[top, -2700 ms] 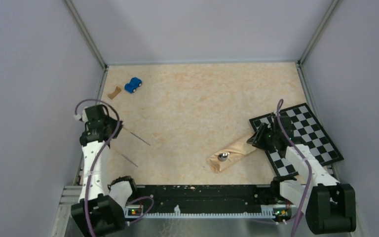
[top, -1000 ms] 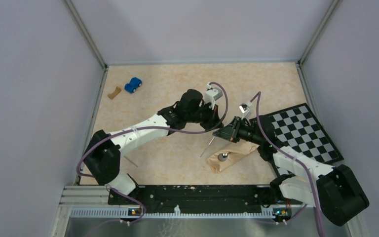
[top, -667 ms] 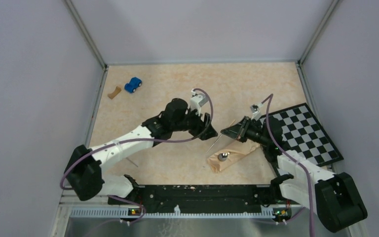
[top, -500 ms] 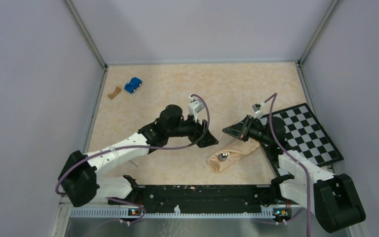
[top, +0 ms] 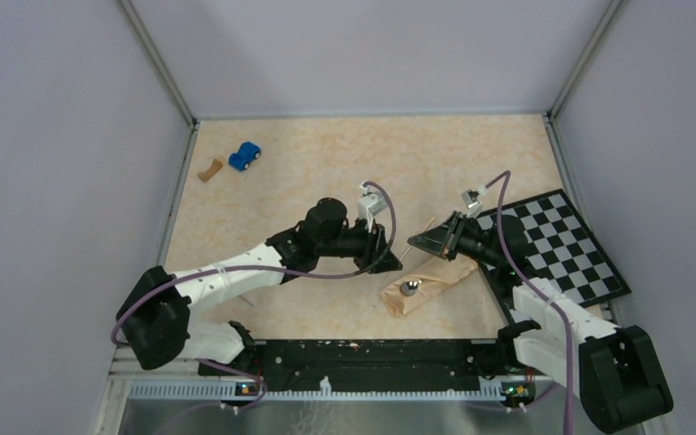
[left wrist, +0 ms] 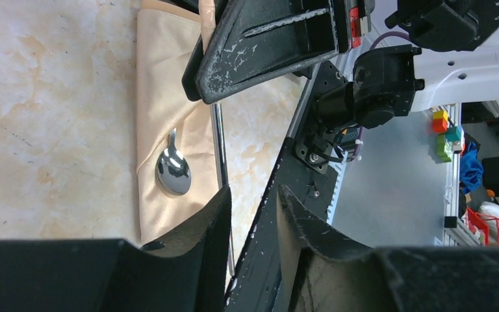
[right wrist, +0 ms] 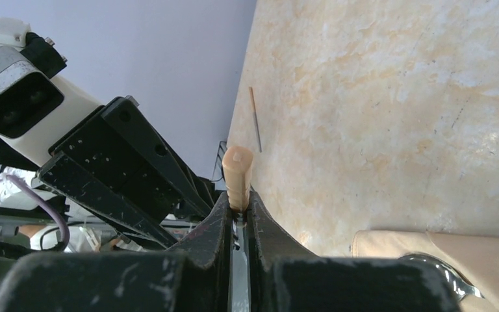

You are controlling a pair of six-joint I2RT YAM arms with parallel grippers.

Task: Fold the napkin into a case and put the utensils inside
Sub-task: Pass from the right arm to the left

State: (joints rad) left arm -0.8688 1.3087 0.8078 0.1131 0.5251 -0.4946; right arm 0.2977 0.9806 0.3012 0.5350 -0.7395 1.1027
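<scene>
The napkin lies folded as a narrow tan case right of centre, with a spoon's bowl showing at its near end. My right gripper hangs above the case's far side, shut on a thin silvery utensil that points toward the left arm. Seen end-on past the right gripper, that utensil looks tan and ridged. My left gripper faces it, jaws apart, and the utensil's free end runs along the inner side of one left finger. Another thin utensil lies on the table.
A black-and-white checkerboard lies at the right, under the right arm. A blue toy car and a brown scrap sit at the far left. The black base rail runs along the near edge.
A second ago the left gripper held the utensil shut beside the right gripper. It opened wide, drew back slightly, and its jaws now stand narrower. The right gripper stays shut on the utensil.
</scene>
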